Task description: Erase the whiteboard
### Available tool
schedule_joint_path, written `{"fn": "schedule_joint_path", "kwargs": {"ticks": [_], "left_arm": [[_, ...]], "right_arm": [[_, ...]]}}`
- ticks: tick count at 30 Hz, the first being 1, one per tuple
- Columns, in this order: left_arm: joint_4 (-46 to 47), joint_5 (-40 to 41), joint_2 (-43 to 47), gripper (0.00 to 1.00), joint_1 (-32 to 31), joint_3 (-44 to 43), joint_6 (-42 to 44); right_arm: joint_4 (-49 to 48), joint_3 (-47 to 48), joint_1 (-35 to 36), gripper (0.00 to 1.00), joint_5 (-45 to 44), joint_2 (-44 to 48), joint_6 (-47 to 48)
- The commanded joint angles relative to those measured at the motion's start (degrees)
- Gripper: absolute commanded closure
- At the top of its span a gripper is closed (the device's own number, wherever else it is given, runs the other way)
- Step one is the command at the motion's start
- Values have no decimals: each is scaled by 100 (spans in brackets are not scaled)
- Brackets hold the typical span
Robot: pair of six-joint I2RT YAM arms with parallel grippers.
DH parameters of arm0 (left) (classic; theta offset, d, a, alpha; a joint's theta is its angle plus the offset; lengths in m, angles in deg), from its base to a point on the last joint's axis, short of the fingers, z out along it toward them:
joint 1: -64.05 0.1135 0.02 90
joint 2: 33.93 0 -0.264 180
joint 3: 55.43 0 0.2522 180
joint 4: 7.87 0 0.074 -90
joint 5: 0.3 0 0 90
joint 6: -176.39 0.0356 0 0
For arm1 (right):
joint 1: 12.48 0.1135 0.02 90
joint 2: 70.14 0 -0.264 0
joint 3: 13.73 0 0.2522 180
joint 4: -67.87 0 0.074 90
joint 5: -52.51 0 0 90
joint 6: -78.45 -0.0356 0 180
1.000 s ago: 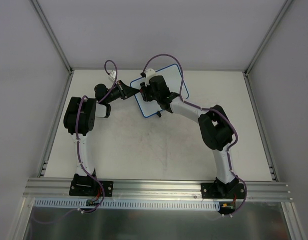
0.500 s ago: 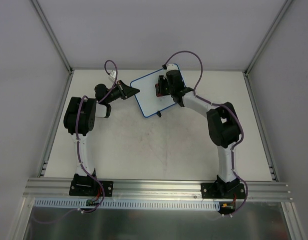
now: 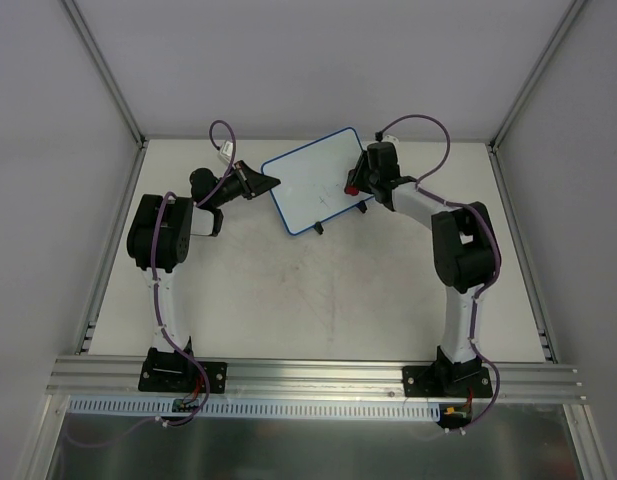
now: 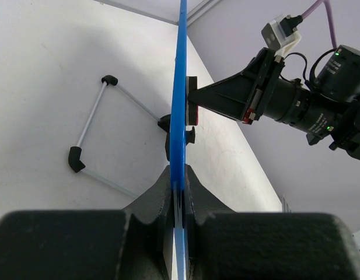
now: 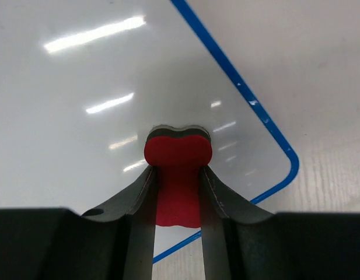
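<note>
Whiteboard point(image 3: 308, 185) edge pinched by L gripper point(image 4: 178, 178); R gripper point(image 5: 177, 170) presses red eraser point(image 5: 178, 150) on it.

Eraser point(image 5: 178, 153) against whiteboard point(image 3: 313, 185); apparently touching

**Bench count, items by kind**

- 1 whiteboard point(image 3: 313, 185), blue-rimmed, its edge clamped between the fingers of the left claw point(image 4: 178, 175).
- 1 eraser point(image 5: 178, 154), red, pinched in the right claw point(image 5: 178, 175), its far end touching the board face.
- 2 black feet point(image 3: 317, 229) on the board: one just beside the right claw, the other between the two claws.
- 2 arms: the left arm point(image 3: 163, 235) and the right arm point(image 3: 463, 250).
- 2 claws, one per arm.
- 2 purple cables point(image 3: 418, 117), one looping up behind each claw.
- 1 bench point(image 3: 318, 300), lying beneath both claws.
</note>
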Motion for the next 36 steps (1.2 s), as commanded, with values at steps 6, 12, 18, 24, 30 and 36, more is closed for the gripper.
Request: {"fn": "schedule_joint_path", "kwargs": {"ticks": [6, 12, 18, 24, 30, 36], "left_arm": [[1167, -339, 410, 100, -63, 47, 298], [1150, -330, 410, 100, -63, 39, 307], [1123, -339, 392, 100, -63, 47, 316], [1193, -365, 348, 100, -63, 21, 263], [1194, -374, 366, 100, -63, 21, 254], [1202, -374, 392, 100, -63, 38, 263]], "right_arm": [[501, -361, 5, 100, -744, -13, -486], [334, -203, 418, 100, -718, -39, -134], [123, 104, 1024, 100, -613, -101, 366], [-185, 280, 1464, 100, -200, -197, 797], [-246, 474, 1737, 100, 214, -303, 1228], [-237, 272, 1641, 100, -128, -250, 948]]}}
